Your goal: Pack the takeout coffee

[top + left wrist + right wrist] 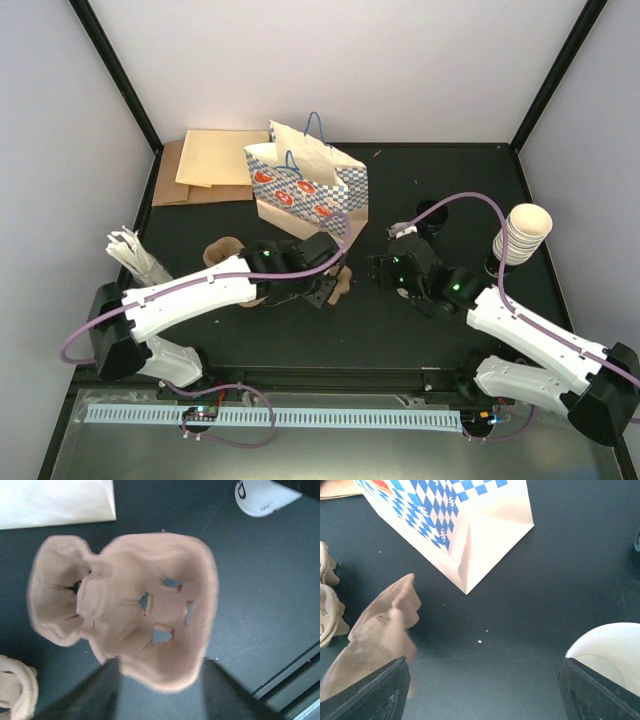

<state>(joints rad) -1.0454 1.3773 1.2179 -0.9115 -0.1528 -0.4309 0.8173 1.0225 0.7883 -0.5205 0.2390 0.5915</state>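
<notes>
Coffee cup (612, 650) is sitting on the black table (450, 170), just beside one finger of the right claw (482, 685). It's showing in both wrist views and it's cropped at the edge, so I can't tell which way up it's standing.

Biggest thing on there is the blue-checked paper bag (305, 190), which is standing upright toward the back middle with its mouth gaping. Some flat brown bags (205, 165) are lying behind it on the left. A stack of cups (522, 235) is standing over at the right side.

A pulp drink carrier (125, 605) is in the air on the near side of the bag, with one lobe poking in between the fingers of the left claw (160, 685). Honestly can't tell if that claw is squeezing it or letting go. A second carrier (222, 255) is sitting further left. The right claw is hovering with its fingers spread wide, gripping nothing.
</notes>
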